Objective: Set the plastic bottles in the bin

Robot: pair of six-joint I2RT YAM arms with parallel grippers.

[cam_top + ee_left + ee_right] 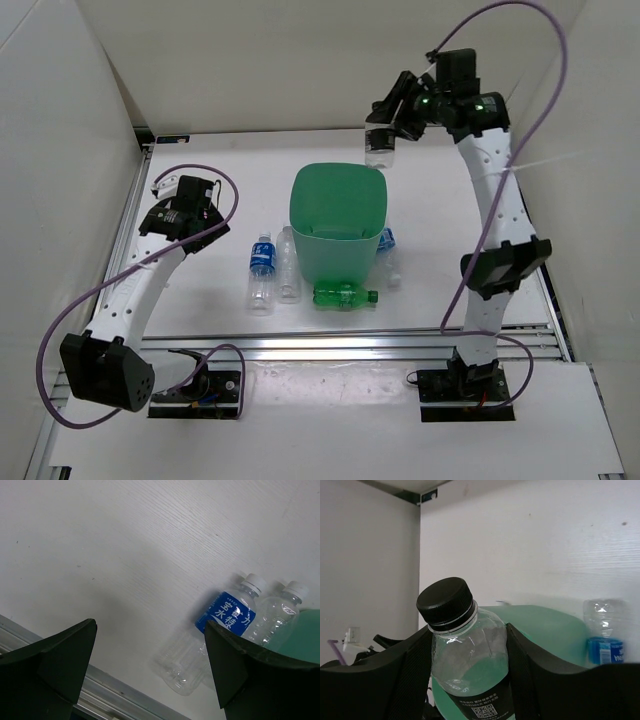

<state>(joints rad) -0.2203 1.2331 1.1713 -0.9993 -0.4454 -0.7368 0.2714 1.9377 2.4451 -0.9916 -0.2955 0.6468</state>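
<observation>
Black-capped clear bottle [470, 655] sits clamped in my right hand [393, 118], the fingers [407, 680] closed against both sides of its body and the cap pointing up. Below and just ahead of that hand stands the green bin [300, 205]; the held bottle hangs in the air near its far right corner, though I cannot tell whether it is over the opening. My left hand [150, 665] is spread wide and holds nothing, hovering low over the tabletop [125, 555]. Ahead of it, off its right finger, lie a blue-labelled bottle [227, 616] and a plain clear bottle [280, 611], side by side, the clear one just beside the bin wall. A green bottle [345, 296] lies at the bin's near base. Beyond the bin from the left hand, a second blue-labelled bottle [386, 240] shows, partly hidden.
</observation>
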